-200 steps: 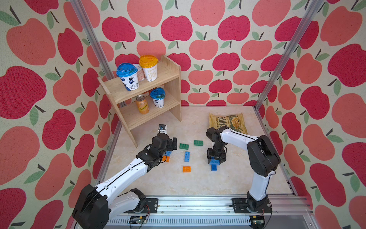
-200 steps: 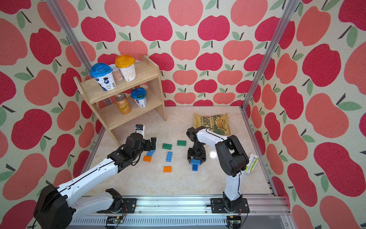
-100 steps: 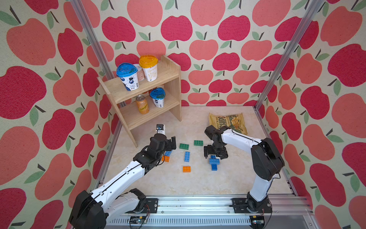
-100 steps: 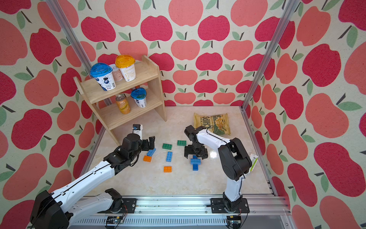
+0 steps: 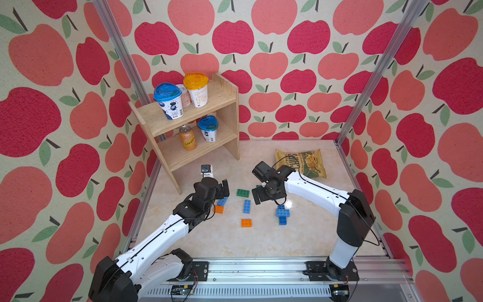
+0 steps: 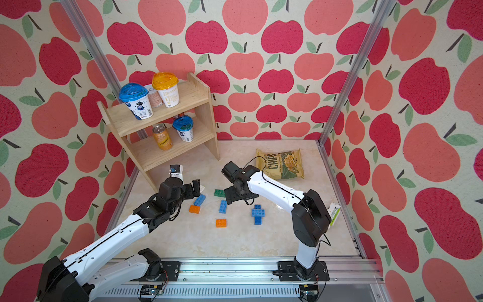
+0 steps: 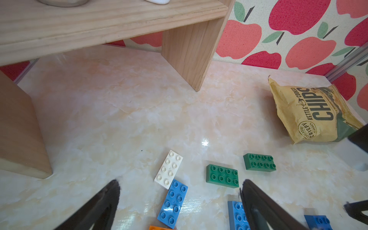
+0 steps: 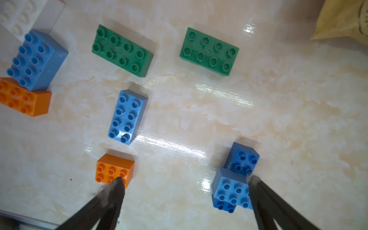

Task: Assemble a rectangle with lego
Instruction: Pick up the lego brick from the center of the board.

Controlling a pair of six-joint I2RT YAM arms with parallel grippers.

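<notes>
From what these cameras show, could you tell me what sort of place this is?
Likely a staged robot test booth: apple-print walls on aluminium posts, two arms bolted to a front rail, and a small wooden shelf of grocery props.

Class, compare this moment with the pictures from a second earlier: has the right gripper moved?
Yes. The right gripper, then directly over the stacked blue bricks, has drawn off them and now sits open beside them, shifted toward the green bricks.

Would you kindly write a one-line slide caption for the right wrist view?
Right wrist view: open right gripper over loose lego bricks and a crossed blue pair.
</notes>
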